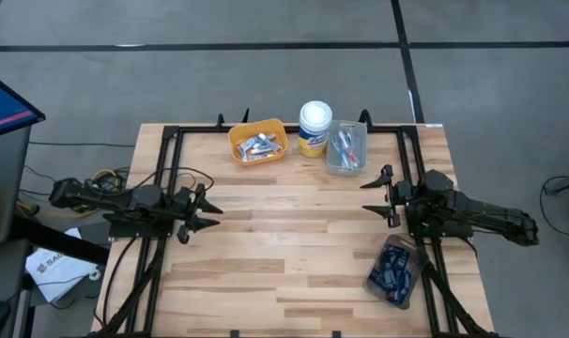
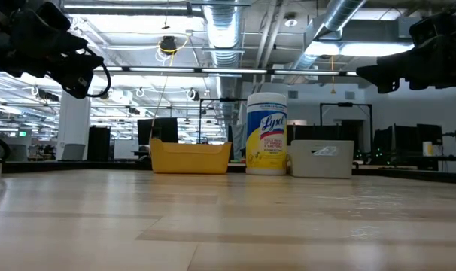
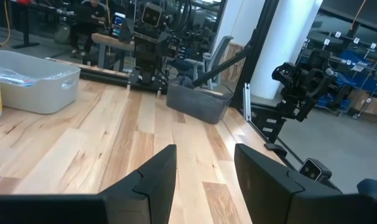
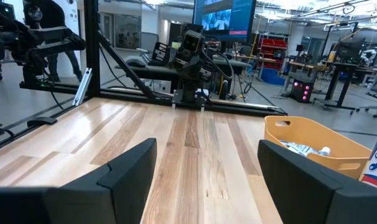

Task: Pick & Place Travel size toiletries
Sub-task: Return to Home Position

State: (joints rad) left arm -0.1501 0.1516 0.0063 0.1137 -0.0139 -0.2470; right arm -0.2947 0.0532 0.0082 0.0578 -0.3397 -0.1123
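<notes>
Small white-and-blue tubes [image 1: 258, 145] lie in an orange bin [image 1: 257, 139] at the table's far edge; some show in the right wrist view [image 4: 303, 149]. A clear bin [image 1: 346, 148] holds several toothbrushes [image 1: 345, 145]. Dark navy packets [image 1: 393, 269] fill a grey bin [image 1: 395, 271] near the right edge. My left gripper [image 1: 210, 210] hovers open over the table's left side. My right gripper [image 1: 372, 196] hovers open over the right side, beyond the grey bin.
A white-lidded yellow Lysol canister [image 1: 315, 128] stands between the orange and clear bins. Black frame rails run along the table's left, right and far edges. Bare wood [image 1: 294, 235] lies between the two grippers. A person stands in the room beyond.
</notes>
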